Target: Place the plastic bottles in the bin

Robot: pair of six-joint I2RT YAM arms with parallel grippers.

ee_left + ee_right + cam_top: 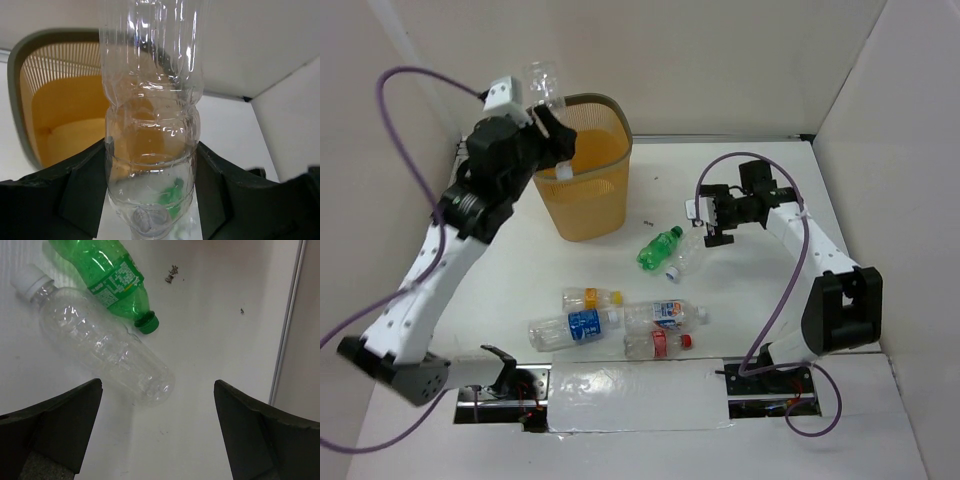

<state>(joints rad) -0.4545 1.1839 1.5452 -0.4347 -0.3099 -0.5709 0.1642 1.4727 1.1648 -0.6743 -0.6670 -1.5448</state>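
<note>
The left gripper [546,112] is raised by the left rim of the orange mesh bin [592,205], its fingers [80,195] pinching a clear bottle [150,150] by the shoulder, neck towards the wrist. The bottle hangs above the bin's mouth, not yet inside. Across the table the right gripper [708,224] hovers low with its jaws spread wide and nothing between them, over a green bottle [112,272] and a white-capped clear bottle [100,340] lying side by side, touching. Nearer the arm bases four more lie flat in a loose cluster: a yellow-labelled bottle [590,298], two blue-labelled bottles [575,327] and a red-labelled bottle [657,345].
</note>
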